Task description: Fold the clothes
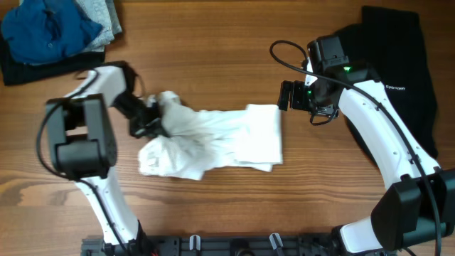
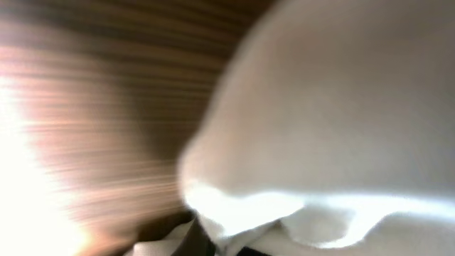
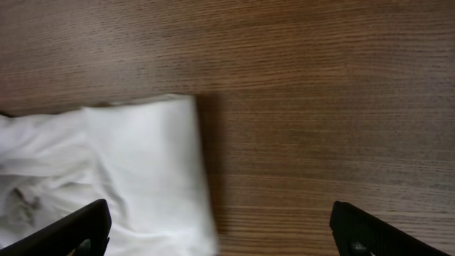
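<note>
**A:** From overhead, what is the left gripper (image 1: 153, 119) doing?

**B:** It is clenched on the bunched left end of the white T-shirt (image 1: 227, 139), left of centre in the frame. The T-shirt lies crumpled across the middle of the wooden table (image 1: 213, 57), and its right end is folded flat.

**A:** And the right gripper (image 1: 284, 96)?

**B:** Its jaws are spread wide and hold nothing. It sits just beside the T-shirt's upper right corner. A black garment (image 1: 398, 71) lies at the upper right, and a pile of blue and grey clothes (image 1: 57, 28) at the upper left.

**A:** The left wrist view?

**B:** It is blurred. White cloth fills the right side, close against the camera, and wood grain streaks across the left.

**A:** The right wrist view?

**B:** Dark fingertips (image 3: 71, 231) show at both bottom corners, far apart. The T-shirt's folded edge is at the lower left, and wood covers the rest.
</note>
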Robot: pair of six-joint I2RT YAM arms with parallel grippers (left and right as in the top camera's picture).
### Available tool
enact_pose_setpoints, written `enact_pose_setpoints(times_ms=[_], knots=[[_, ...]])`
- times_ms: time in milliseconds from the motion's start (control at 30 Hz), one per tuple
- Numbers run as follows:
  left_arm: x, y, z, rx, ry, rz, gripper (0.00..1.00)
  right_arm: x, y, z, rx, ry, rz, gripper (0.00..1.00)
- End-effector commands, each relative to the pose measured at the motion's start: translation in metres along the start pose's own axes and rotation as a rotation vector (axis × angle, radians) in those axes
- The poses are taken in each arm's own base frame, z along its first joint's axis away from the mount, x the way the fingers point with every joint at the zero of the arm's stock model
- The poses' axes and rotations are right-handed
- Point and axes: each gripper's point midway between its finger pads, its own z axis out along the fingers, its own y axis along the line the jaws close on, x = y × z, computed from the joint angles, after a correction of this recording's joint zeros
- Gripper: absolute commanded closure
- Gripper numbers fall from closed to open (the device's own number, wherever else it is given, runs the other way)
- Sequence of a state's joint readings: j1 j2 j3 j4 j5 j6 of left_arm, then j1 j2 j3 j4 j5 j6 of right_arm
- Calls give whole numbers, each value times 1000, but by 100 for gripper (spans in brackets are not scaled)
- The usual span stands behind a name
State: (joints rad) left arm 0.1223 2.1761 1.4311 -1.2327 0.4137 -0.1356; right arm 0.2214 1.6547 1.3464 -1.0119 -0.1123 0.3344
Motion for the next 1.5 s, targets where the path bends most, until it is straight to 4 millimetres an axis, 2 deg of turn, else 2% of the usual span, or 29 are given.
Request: enact_pose_setpoints(times_ms=[0,100,200,333,433,567,800,933,1100,1467], knots=[[-33,81,-45,-213,-150,-288,96,-3,4,-3,-20,-9,-18,0],[-40,92,-77,-181,-190,-337,96,-4,4,-3,-22,-14,-18,0],[-38,88,-113,-166,-222,-352,96,-4,5,-3,-23,-15,-18,1],[-29,62,-146,-166,-274,-301,96,-6,6,-3,-30,-21,-17,0],[-20,34,-152,-182,-306,-228,96,-6,9,-3,-45,-21,-16,1],[-7,0,-139,-222,-279,-134,96,-6,11,-3,-55,-18,-14,1],[20,-60,-104,-298,-232,2,96,-5,10,-3,-55,-17,-14,1],[35,-85,-87,-332,-219,53,96,-5,10,-3,-55,-17,-14,0],[48,-106,-73,-358,-212,124,96,-5,10,-3,-54,-17,-14,1],[66,-123,-53,-400,-182,201,96,-6,11,-3,-55,-20,-15,0]])
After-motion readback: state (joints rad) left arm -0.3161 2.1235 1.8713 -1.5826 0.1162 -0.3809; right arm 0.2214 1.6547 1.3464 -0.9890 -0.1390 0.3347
